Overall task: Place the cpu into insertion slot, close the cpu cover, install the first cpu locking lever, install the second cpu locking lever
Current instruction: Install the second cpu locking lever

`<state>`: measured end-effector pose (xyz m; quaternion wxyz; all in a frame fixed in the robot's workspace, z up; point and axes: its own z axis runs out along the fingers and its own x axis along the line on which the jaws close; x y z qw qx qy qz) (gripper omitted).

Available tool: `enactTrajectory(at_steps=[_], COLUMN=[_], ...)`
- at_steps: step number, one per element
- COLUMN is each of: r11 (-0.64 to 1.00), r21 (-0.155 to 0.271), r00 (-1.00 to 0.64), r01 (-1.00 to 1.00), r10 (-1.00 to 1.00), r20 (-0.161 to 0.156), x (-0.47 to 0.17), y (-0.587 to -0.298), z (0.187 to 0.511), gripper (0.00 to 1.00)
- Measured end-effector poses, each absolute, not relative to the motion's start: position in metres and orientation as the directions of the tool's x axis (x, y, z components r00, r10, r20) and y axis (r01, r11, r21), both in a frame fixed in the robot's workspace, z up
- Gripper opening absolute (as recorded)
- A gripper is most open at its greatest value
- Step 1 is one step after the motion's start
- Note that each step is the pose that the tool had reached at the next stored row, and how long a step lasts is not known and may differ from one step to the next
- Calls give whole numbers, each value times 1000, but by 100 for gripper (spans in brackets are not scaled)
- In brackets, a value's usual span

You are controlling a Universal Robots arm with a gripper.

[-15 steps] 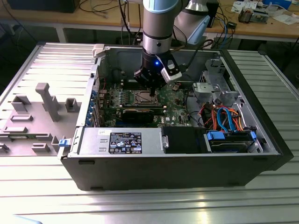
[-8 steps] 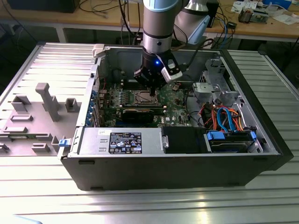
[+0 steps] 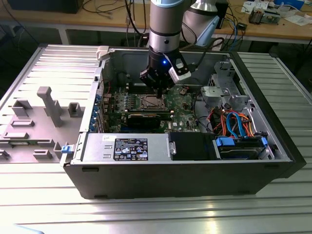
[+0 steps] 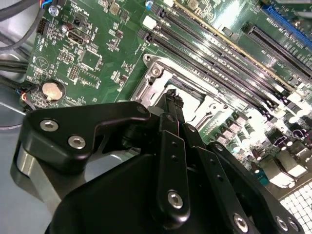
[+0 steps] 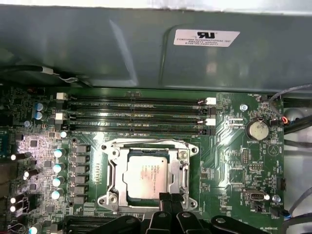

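One claw (image 5: 168,199) upright, fingertips together, at cpu cover (image 5: 148,146)

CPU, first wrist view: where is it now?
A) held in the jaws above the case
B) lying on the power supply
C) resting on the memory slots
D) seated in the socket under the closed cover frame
D: the cpu sits flat in the socket, with the cpu cover framing it.

The open computer case (image 3: 195,180) lies on a ribbed metal table (image 3: 146,214). Below the claw in the exterior view run the graphics card (image 3: 148,118) and the labelled power supply (image 3: 127,147). Orange and blue cables (image 3: 234,122) bunch off toward the exterior view's right. Beyond the fingertips in the first wrist view lie memory slots (image 5: 136,116), with a coin battery (image 5: 257,129) off to one side.
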<state>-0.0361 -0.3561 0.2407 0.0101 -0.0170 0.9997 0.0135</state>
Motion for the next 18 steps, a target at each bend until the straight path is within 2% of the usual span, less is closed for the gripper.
enactTrajectory(at_steps=[4,7,12,18], r11=[999,998,998,998], r21=[29,56,57,57], r00=[-999,-999,-999,-999], r01=[-34,-34,-33,-33], r10=[-33,-33,-33,-33], r20=[-21,-15,-12,-12], x=[-36,-37,-49,-54], y=[-371,-379,-392,-393], z=[240,241,238,238], gripper=[11,11,11,11])
